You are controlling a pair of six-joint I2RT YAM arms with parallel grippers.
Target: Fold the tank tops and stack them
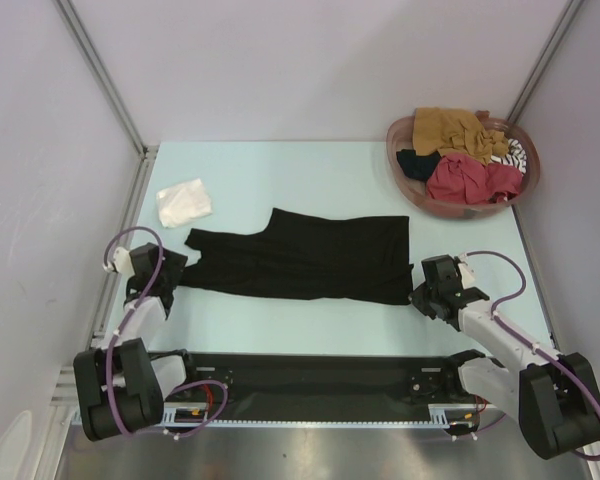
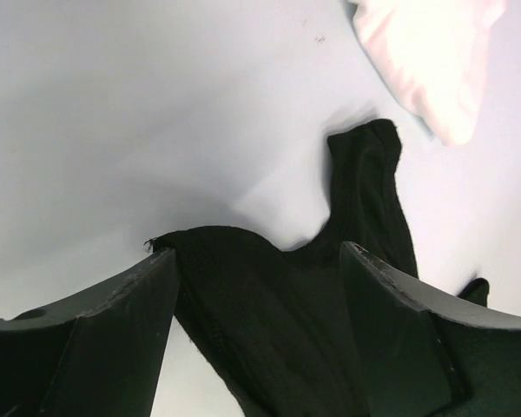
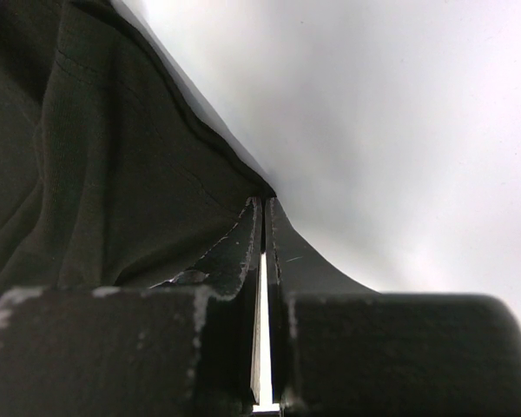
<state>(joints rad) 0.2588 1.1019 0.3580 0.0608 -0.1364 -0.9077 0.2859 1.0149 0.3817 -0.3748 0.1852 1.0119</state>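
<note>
1. The right pincer (image 3: pixel 265 201) is sitting closed at the right-hand hem of the black tank top (image 1: pixel 300 260), seemingly nipping only the very corner. With so thin a bite, the cloth is in danger of slipping free as soon as a pull begins.
2. The left pincer (image 2: pixel 259 252) is standing open at the black tank top's left end, its fingers straddling the shoulder cloth without clamping it. If it closes on one layer only, or misses the strap, the fold is likely to come out lopsided.
3. The black tank top itself is lying spread along the counter (image 1: pixel 280 180) between the two pincers. Uneven lifting is risking dragging and bunching it.
4. Just beyond the black tank top's left end, the white tank top (image 1: pixel 183 202) is lying in a small bundle, where a wide sweep could knock it.
5. Farther off, beyond the black tank top's right end, the basket (image 1: pixel 412 192) is holding the mustard tank top (image 1: pixel 450 128), the red tank top (image 1: pixel 465 180) and the striped tank top (image 1: pixel 515 152), all waiting unfolded.
</note>
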